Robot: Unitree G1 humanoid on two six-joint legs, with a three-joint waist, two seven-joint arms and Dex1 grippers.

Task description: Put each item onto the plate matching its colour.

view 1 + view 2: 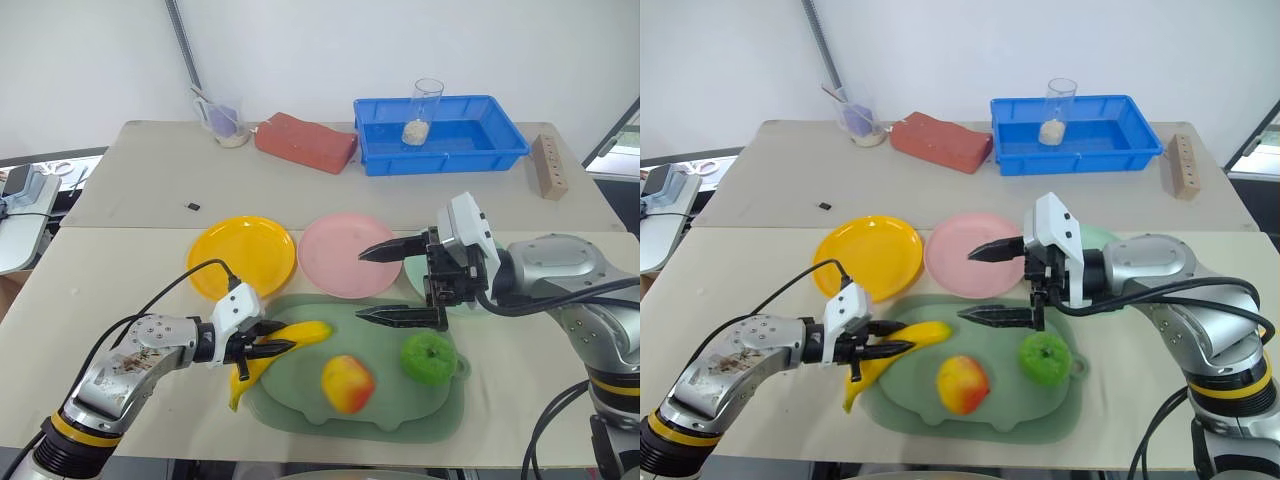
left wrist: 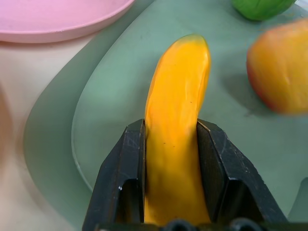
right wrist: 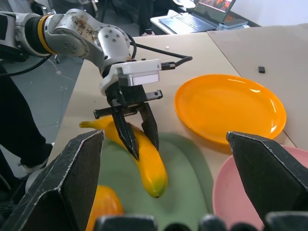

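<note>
Yellow banana [image 1: 268, 356], clamped mid-length in the left claw [image 1: 268, 350], lies across the sage-green tray's [image 1: 300, 415] near-left rim with its long axis pointing toward the pink plate [image 1: 349, 254], the yellow plate [image 1: 241, 255] just beyond, while the right claw [image 1: 385, 285] hovers wide open, empty, farther right.

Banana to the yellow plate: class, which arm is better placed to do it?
Left. Its fingers are shut on the banana, and the yellow plate lies on its side. The right gripper hangs open above the tray.
</note>
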